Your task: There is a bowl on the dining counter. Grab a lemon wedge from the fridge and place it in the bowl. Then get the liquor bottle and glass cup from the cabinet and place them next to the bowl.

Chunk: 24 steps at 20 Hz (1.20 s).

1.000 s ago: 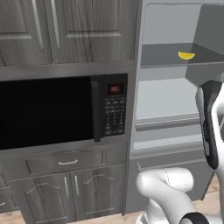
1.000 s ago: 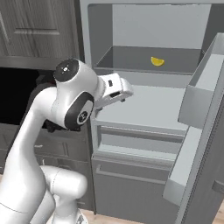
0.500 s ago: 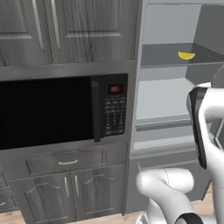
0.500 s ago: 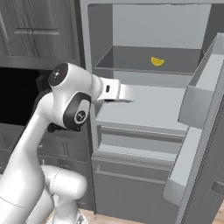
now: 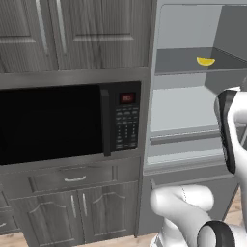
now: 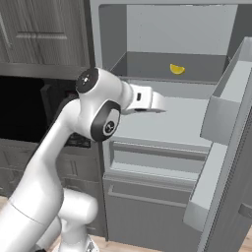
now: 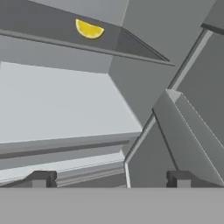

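Arm swung toward fridge (image 6: 167,128) | lemon wedge (image 7: 89,29) visible

The fridge (image 5: 193,111) runs off the right edge; its door (image 6: 221,147) too.

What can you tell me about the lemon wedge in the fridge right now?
The lemon wedge is a small, bright yellow crescent, its curved rind side down, lying on the dark grey upper shelf of the open fridge, toward the back. In the hand view it shows a darker yellow inner face above a paler rim. Nothing else lies on that shelf near it, and nothing touches it but the shelf. The gripper, jaws wide open, sits well below and short of it.
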Tool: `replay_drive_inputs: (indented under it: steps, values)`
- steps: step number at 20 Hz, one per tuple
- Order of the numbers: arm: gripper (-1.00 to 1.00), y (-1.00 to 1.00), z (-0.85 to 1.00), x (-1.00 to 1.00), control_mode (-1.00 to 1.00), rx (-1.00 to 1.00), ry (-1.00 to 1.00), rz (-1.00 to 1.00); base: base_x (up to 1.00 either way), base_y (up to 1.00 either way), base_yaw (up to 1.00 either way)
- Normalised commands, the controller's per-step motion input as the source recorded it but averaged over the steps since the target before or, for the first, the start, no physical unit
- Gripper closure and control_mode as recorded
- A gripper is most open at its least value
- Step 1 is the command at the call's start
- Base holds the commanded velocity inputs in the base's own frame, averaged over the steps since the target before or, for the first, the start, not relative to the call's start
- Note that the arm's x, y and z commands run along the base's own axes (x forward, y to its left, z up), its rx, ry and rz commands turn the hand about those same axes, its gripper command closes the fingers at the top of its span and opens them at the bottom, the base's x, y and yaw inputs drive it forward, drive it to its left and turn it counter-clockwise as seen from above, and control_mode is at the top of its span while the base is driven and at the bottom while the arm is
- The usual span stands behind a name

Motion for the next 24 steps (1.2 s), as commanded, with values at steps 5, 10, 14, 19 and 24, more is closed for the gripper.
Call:
replay_drive_inputs:
  steps: [5, 10, 14, 19, 24]
  values:
    - [-1.0, -0.34, 0.02, 0.25, 1.0, 0.0, 0.0, 0.02, 0.17, -0.22, 0.02]
    - [-1.0, 0.0, 0.0, 0.0, 1.0, 0.0, 0.0, 0.0, 0.68, -0.42, 0.03]
    - [-1.0, 0.0, 0.0, 0.0, 1.0, 0.0, 0.0, 0.0, 0.57, -0.05, 0.0]
    - [-1.0, 0.0, 0.0, 0.0, 1.0, 0.0, 0.0, 0.0, 0.47, -0.04, 0.0]
    - [-1.0, 0.0, 0.0, 0.0, 1.0, 0.0, 0.0, 0.0, 0.46, -0.12, 0.0]
